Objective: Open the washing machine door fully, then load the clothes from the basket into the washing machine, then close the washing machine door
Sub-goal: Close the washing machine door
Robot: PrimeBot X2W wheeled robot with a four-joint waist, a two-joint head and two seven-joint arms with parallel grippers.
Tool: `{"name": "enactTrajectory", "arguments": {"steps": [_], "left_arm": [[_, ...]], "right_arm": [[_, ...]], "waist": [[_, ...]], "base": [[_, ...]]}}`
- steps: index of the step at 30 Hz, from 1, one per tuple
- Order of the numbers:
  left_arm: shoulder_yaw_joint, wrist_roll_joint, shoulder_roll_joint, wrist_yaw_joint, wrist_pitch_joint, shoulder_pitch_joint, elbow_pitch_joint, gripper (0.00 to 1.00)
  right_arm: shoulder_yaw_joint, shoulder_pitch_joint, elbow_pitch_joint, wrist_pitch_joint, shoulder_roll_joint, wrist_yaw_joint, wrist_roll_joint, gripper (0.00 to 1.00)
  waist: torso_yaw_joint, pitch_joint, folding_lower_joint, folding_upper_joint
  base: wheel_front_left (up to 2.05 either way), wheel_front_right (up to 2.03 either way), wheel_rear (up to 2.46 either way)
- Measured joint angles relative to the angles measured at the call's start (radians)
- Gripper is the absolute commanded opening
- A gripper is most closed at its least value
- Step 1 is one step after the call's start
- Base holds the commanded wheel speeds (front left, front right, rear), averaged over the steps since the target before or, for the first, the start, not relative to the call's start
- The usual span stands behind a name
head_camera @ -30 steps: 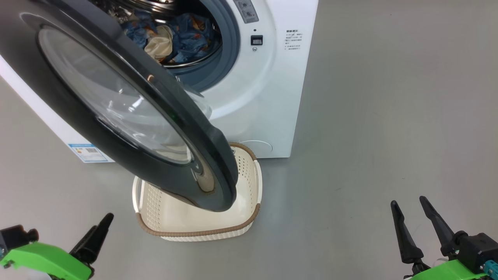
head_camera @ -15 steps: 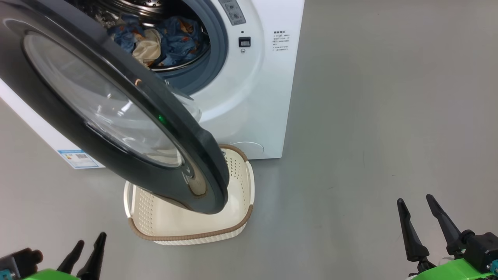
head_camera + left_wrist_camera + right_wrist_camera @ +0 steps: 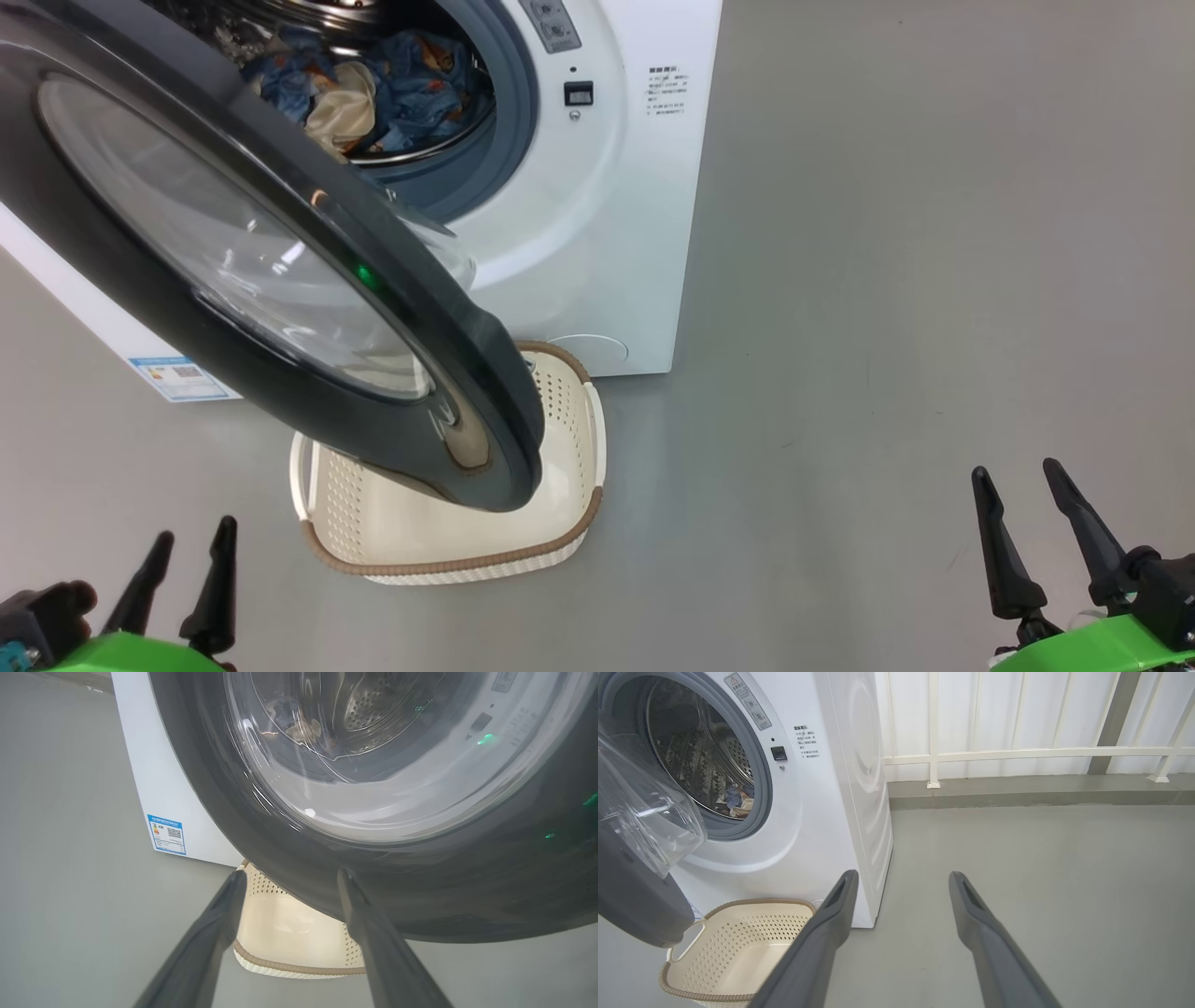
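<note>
The washing machine (image 3: 597,224) stands with its black-rimmed glass door (image 3: 233,271) swung partly open, hanging over the basket (image 3: 448,532). The clothes (image 3: 392,89), blue printed and cream pieces, lie inside the steel drum. The cream basket on the floor below the door looks empty. My left gripper (image 3: 187,541) is open at the lower left, short of the door's lower rim (image 3: 420,891); in the left wrist view its fingers (image 3: 219,910) point at that rim. My right gripper (image 3: 1018,476) is open at the lower right over bare floor, holding nothing.
Grey floor (image 3: 887,280) spreads to the right of the machine. In the right wrist view a white railing (image 3: 1017,753) and a low kerb (image 3: 1017,793) run behind the machine. A blue label (image 3: 177,373) sits low on the machine's front.
The camera has shifted, sliding the scene left. My left gripper has turned so both fingers point up the view, and has dropped lower. The right gripper keeps its pose.
</note>
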Motion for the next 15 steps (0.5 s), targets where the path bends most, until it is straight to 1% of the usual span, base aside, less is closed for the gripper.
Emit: {"name": "enactTrajectory", "arguments": {"steps": [4, 8, 12, 15], "left_arm": [[0.089, 0.131, -0.050, 0.000, 0.000, 0.028, -0.051, 1.00], [0.123, 0.242, -0.097, 0.000, 0.000, 0.061, -0.095, 1.00], [0.165, 0.303, -0.141, 0.000, -0.004, 0.088, -0.119, 1.00], [0.195, 0.328, -0.168, 0.000, -0.005, 0.094, -0.126, 1.00]], "right_arm": [[-0.002, -0.002, 0.000, 0.000, 0.000, 0.000, 0.000, 1.00], [-0.005, -0.005, -0.001, 0.000, 0.000, 0.000, 0.000, 1.00], [-0.005, -0.005, -0.001, 0.000, 0.000, 0.000, 0.000, 1.00], [-0.004, -0.005, -0.001, 0.000, 0.001, 0.000, 0.000, 1.00]], "waist": [[-0.001, 0.000, 0.0000, 0.0000], [0.000, 0.002, 0.0000, 0.0000], [0.002, 0.001, 0.0000, 0.0000], [0.003, -0.001, 0.0000, 0.0000]], "base": [[0.00, 0.00, 0.00], [0.00, 0.00, 0.00], [0.00, 0.00, 0.00], [0.00, 0.00, 0.00]]}}
